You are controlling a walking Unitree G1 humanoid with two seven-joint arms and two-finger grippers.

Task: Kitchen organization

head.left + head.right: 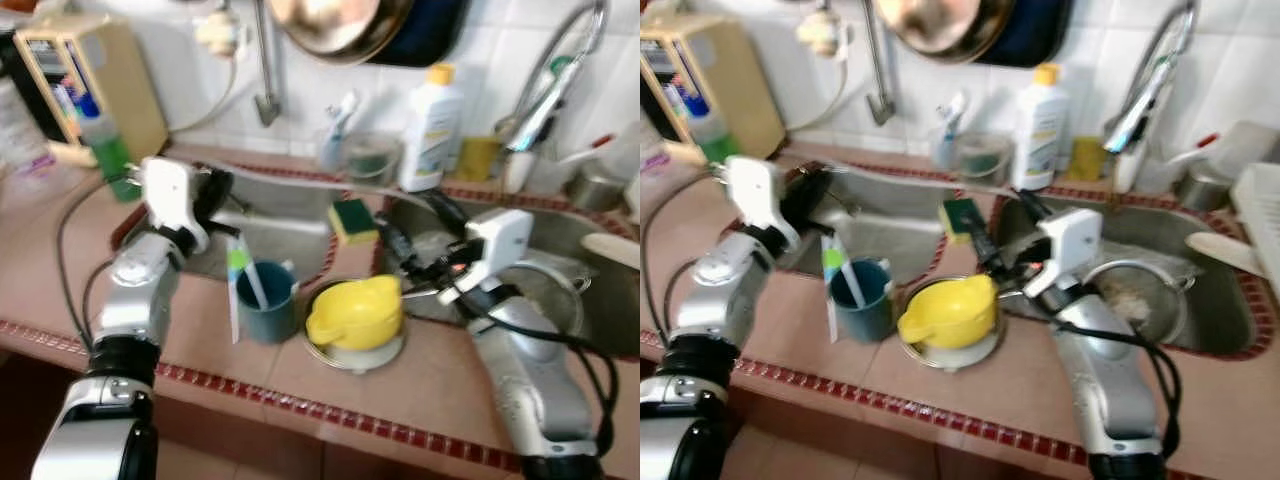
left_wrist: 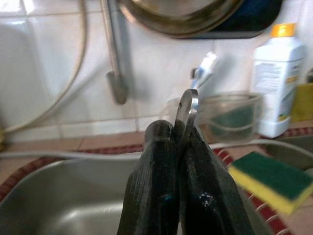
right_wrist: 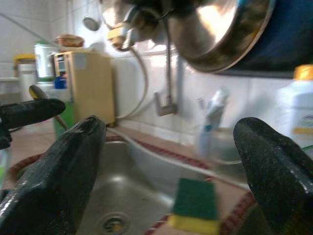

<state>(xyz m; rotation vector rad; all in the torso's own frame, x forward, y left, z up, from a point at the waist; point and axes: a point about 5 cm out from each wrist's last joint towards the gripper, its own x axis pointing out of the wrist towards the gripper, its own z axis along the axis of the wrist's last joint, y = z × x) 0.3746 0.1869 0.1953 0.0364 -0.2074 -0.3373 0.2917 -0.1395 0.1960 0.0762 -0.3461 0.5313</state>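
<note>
Steel, thin and flat like a utensil handle [image 2: 187, 108], is being pinched between the pressed-together fingers of the left pincer [image 2: 182, 147], which is hovering over the left sink basin [image 1: 270, 225] just behind the blue cup [image 1: 266, 300] that is standing on the tabletop [image 1: 420, 375] with cutlery already in it. Beside that cup the yellow bowl [image 1: 355, 312] is sitting on a plate, and the right pincer [image 3: 171, 166] is waiting spread wide beyond it, near the green sponge [image 1: 352, 220]. Sorting cutlery seems to be the step in hand, so the next move is probably calling for lowering the utensil upright into the cup
</note>
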